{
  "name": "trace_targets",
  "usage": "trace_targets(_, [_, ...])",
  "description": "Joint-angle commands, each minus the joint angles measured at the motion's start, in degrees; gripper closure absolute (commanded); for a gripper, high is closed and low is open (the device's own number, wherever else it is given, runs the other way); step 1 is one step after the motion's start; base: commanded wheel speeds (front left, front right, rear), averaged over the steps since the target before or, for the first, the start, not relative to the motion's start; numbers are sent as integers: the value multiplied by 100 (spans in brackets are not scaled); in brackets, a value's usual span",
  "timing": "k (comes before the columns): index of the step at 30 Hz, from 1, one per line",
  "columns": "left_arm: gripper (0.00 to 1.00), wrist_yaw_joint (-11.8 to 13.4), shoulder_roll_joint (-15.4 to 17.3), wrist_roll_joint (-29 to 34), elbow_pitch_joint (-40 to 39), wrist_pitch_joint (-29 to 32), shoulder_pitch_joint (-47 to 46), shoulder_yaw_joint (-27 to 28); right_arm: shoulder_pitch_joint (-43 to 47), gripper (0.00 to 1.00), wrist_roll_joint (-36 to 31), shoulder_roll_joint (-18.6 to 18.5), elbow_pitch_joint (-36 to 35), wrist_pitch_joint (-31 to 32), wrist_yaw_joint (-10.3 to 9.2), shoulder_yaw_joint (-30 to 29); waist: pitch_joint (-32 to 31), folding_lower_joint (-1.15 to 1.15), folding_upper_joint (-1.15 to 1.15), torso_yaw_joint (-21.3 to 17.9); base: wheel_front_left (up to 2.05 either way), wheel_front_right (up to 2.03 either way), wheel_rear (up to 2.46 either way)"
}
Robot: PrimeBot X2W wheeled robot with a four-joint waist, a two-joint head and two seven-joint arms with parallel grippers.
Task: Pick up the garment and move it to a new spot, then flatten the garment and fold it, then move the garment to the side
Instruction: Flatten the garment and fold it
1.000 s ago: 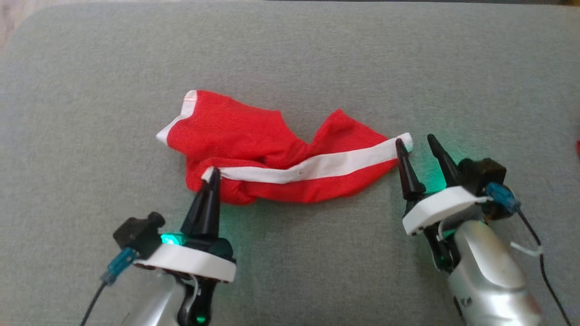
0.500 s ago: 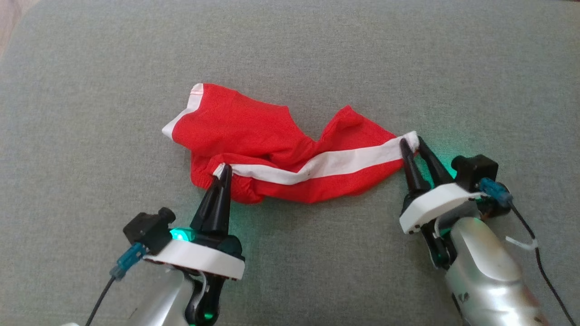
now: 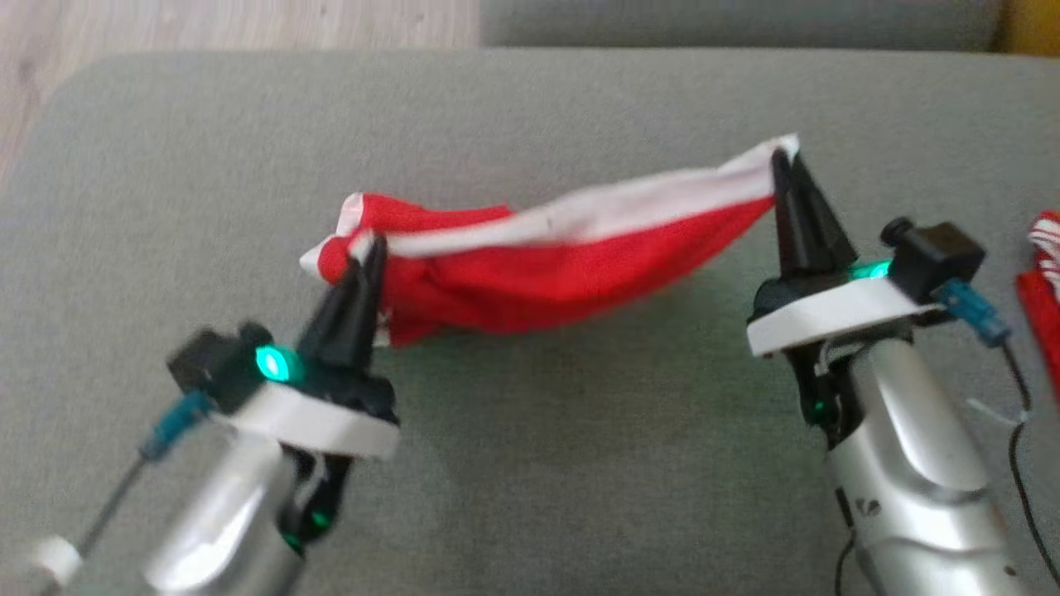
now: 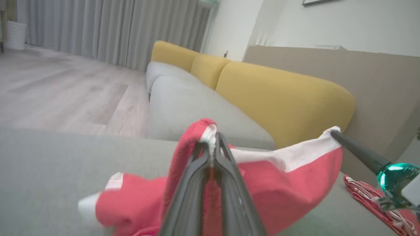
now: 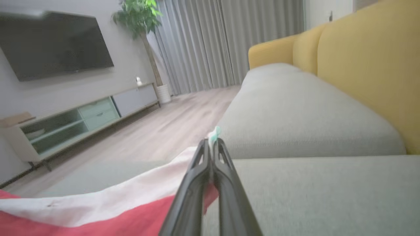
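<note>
The garment (image 3: 546, 273) is red cloth with a white band, and it hangs stretched between my two grippers above the grey cushion (image 3: 530, 463). My left gripper (image 3: 371, 245) is shut on the band's left end. My right gripper (image 3: 785, 157) is shut on its right end, held higher. In the left wrist view the left gripper (image 4: 212, 137) pinches the white band, with red cloth (image 4: 282, 186) sagging behind it. In the right wrist view the right gripper (image 5: 210, 143) clamps the band's tip, and the garment (image 5: 98, 209) trails off to the lower left.
A red and white striped cloth (image 3: 1045, 281) lies at the cushion's right edge. Wooden floor (image 3: 232, 25) lies beyond the cushion's far left corner. Yellow back cushions (image 4: 282, 98) and another grey seat (image 5: 302, 111) stand beyond. A TV stand (image 5: 75, 121) lines the far wall.
My right gripper closed on the band's right end. Both grippers then lifted, raising the garment off the cushion and stretching it. The head camera also tilted, bringing the floor into view.
</note>
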Motion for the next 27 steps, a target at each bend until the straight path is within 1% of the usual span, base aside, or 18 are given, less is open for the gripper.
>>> trace_targets(1, [100,9,252,4,-250,-55,-468,125,-129,100,44,16,-301,-32,-4,66,-241,0,0,-172,0,0,0])
trace_targets(4, [100,9,767,-145,-318,-55,-977,-266,-322,100,174,16,-779,-32,-4,-69,-482,0,0,-321,0,0,0])
trace_targets(8, [100,9,1473,-481,-398,-53,-1717,-975,-629,100,251,16,-1243,-32,-4,-292,-770,0,0,-493,0,0,0])
trace_targets(11, [100,9,1807,-836,-544,66,-2245,-1357,-848,100,259,-24,-1557,-32,-4,-419,-873,0,0,-603,0,0,0])
trace_targets(14, [100,9,2006,-1191,-707,216,-2661,-1584,-1057,100,341,-130,-1751,-32,-4,-460,-856,0,0,-709,0,0,0])
trace_targets(17, [100,9,2104,-1469,-735,323,-3001,-1733,-1297,100,321,-321,-1744,-32,-4,-399,-692,0,0,-799,0,0,0])
trace_targets(19, [100,9,2099,-1580,-661,338,-3210,-1800,-1502,100,261,-443,-1646,-32,-4,-334,-503,0,0,-858,0,0,0])
trace_targets(21, [100,9,2034,-1657,-489,302,-3435,-1816,-1737,100,163,-527,-1478,-32,-4,-295,-278,0,0,-908,0,0,0])
trace_targets(23, [100,9,1919,-1689,-231,234,-3694,-1769,-2023,100,69,-535,-1313,-32,-4,-272,-35,0,0,-951,0,0,0])
trace_targets(26, [100,9,1724,-1489,230,105,-4217,-1665,-2545,100,-121,-507,-1080,-32,-4,-298,308,0,0,-981,0,0,0])
trace_targets(27, [100,11,1585,-1222,534,29,-4612,-1600,-2915,100,-274,-465,-1004,-32,-4,-411,471,0,0,-980,0,0,0])
